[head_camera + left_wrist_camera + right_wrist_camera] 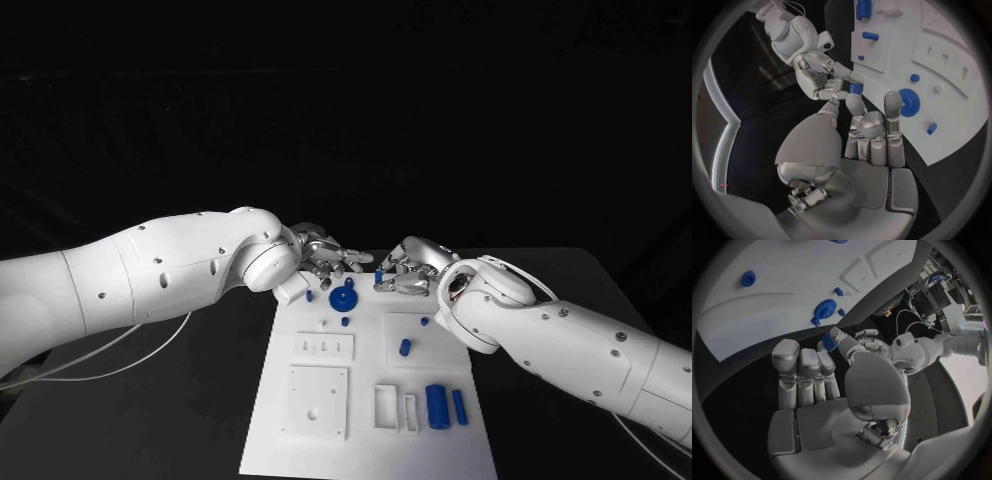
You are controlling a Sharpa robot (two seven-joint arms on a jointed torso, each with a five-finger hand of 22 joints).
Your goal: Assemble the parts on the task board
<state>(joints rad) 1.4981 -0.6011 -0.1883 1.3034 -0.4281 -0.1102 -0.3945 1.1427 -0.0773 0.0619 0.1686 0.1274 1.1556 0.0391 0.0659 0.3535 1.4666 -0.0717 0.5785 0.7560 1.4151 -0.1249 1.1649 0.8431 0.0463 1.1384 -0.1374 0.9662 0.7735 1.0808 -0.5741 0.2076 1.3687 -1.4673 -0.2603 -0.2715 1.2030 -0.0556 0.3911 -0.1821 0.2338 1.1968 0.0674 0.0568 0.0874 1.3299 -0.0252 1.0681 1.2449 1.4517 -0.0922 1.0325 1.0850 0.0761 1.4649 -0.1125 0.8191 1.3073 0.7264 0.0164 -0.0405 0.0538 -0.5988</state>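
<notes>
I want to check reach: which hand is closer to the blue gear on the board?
Left. The left hand is just beyond the gear; the right hand, holding a small blue part, is farther aside.

White task board [368,440] lying flat mid-table, carrying a blue gear [343,297] near its far edge and blue cylinders [437,406] by its right edge.

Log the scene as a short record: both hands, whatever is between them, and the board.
left hand: at the board's far end, fingertips short of a blue piece
right hand: opposite, fingertips at the same piece
holder: the right hand grips it
gear: blue, on the board just nearer than the hands
near end: a blue cylinder lying on the board
</notes>
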